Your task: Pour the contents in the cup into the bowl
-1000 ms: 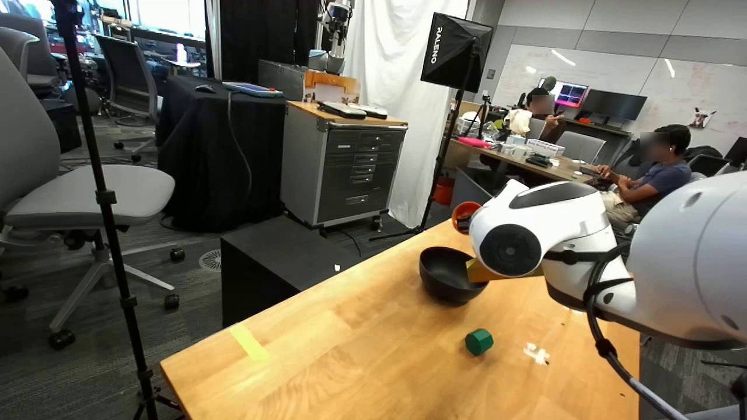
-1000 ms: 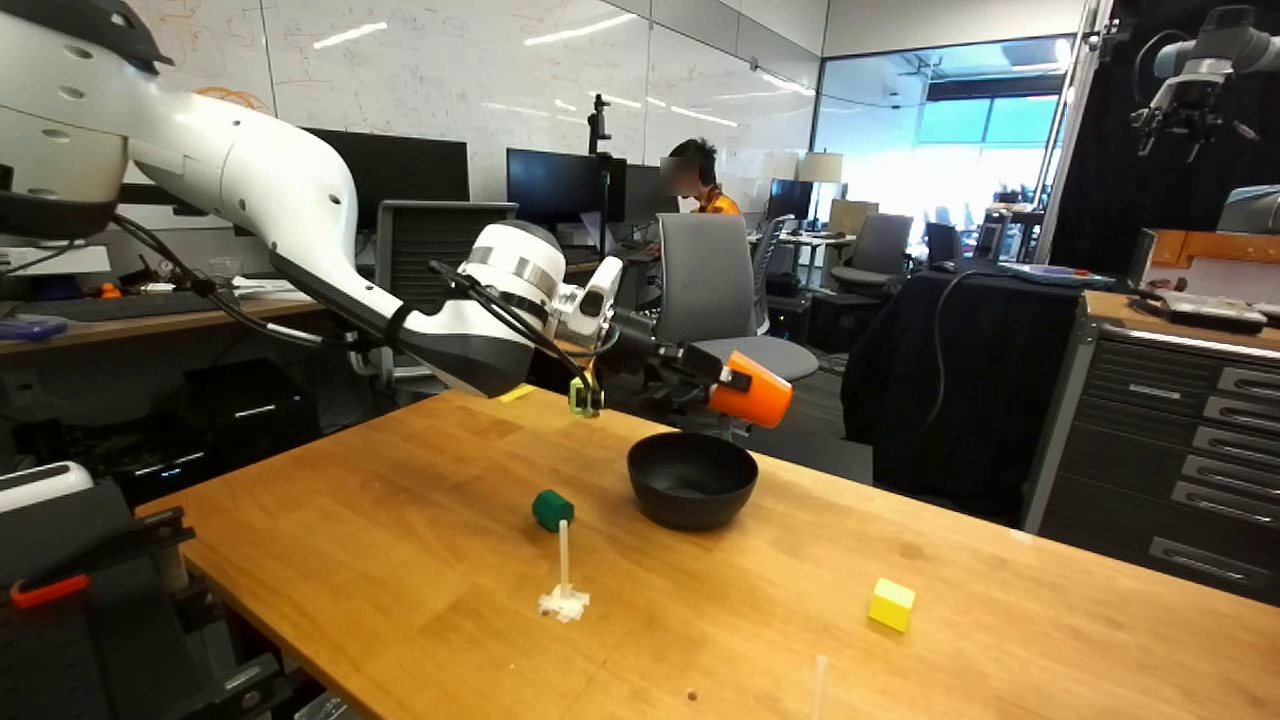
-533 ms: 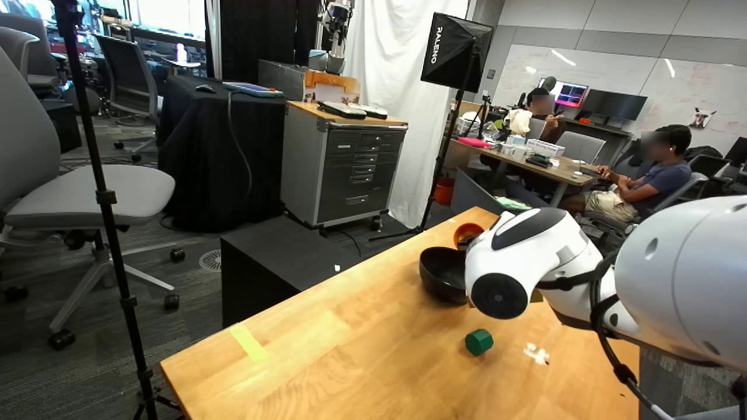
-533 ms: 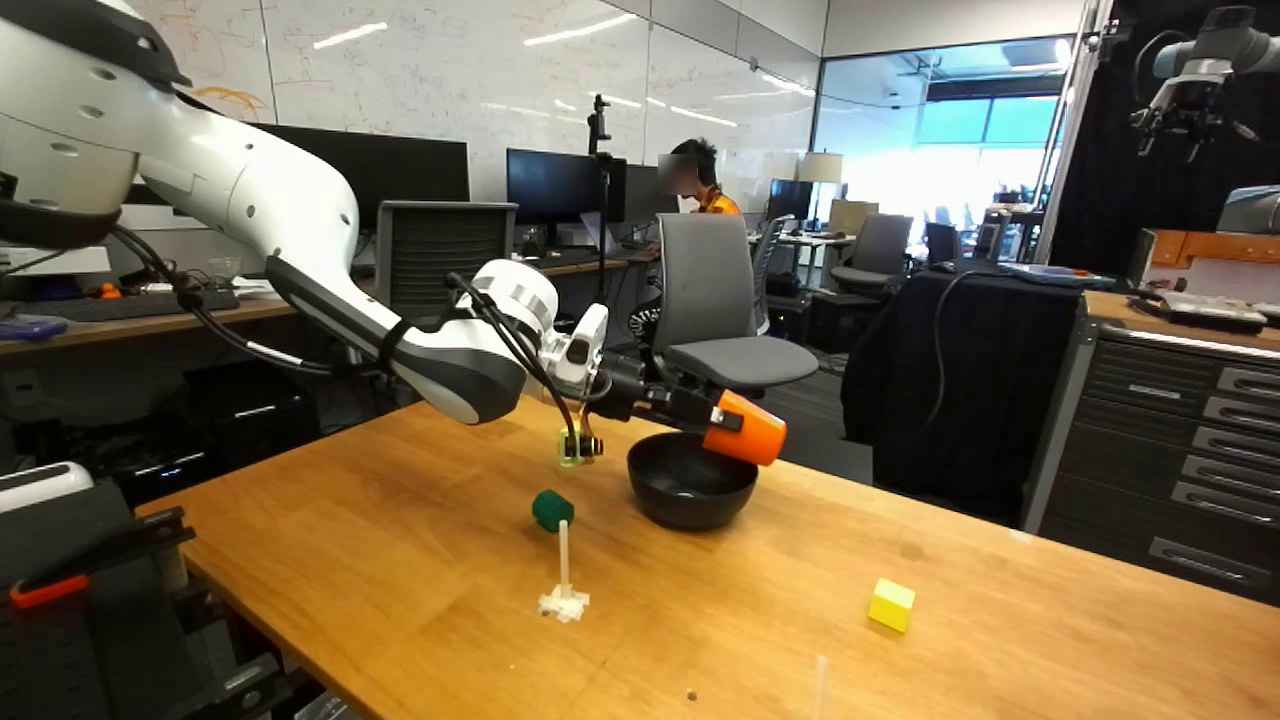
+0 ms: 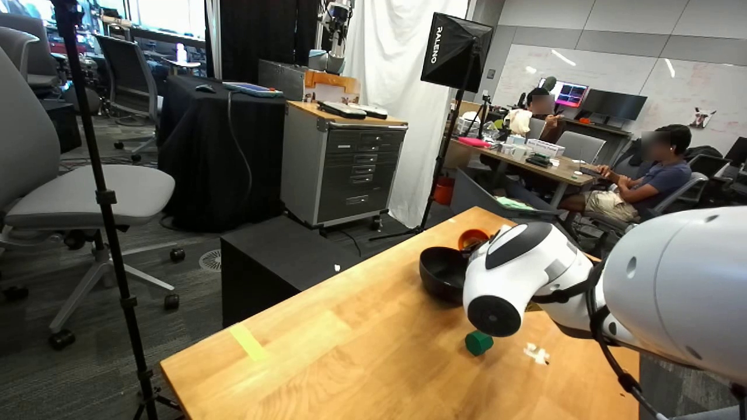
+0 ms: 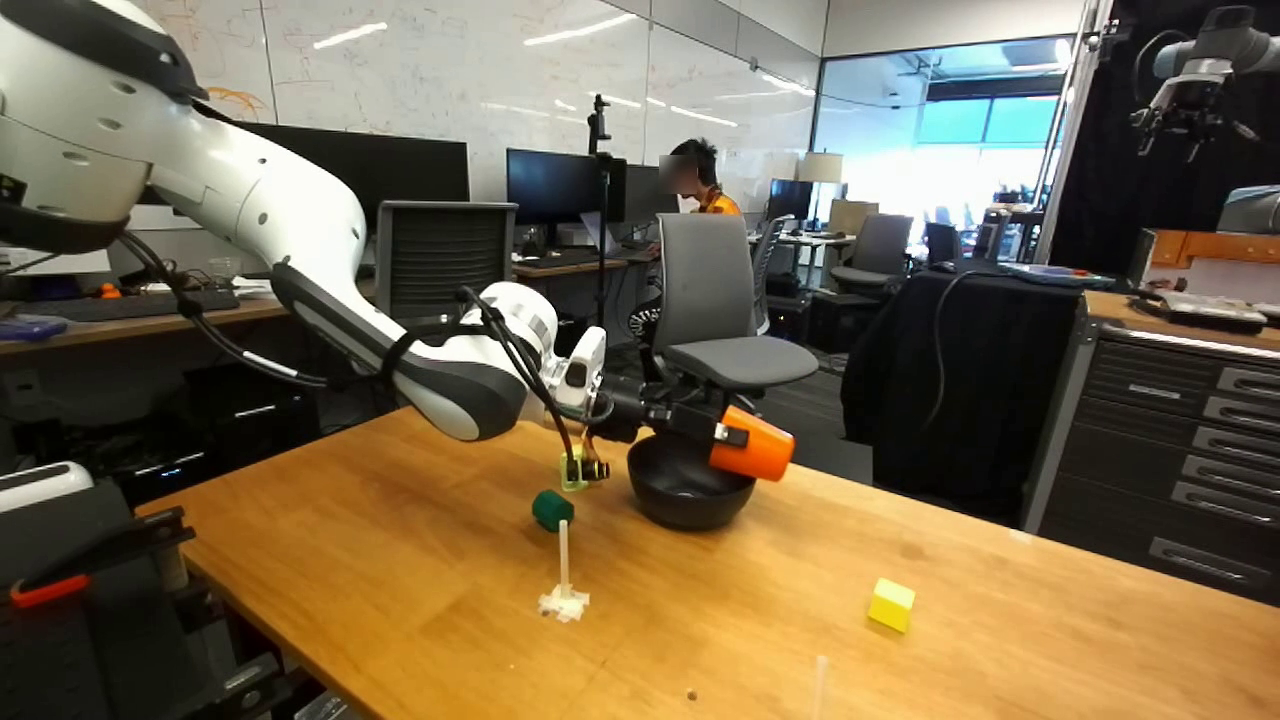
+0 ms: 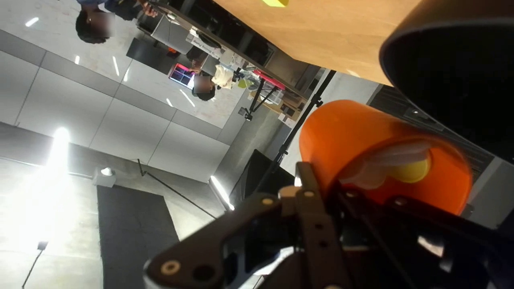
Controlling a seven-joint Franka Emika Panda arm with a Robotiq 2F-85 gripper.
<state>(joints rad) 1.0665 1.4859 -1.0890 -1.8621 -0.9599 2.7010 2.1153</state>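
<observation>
Near the bowl [image 6: 690,505], the claw [image 6: 729,433] is closed on the cup [image 6: 762,448], long axis nearly level, mouth toward the bowl.

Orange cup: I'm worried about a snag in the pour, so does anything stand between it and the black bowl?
Nothing visible does: in the wrist view, an open gap shows between the orange cup and the black bowl.

There is one orange cup [image 6: 761,447], one black bowl [image 6: 690,510], one green block [image 6: 552,510] and one yellow cube [image 6: 891,605].
</observation>
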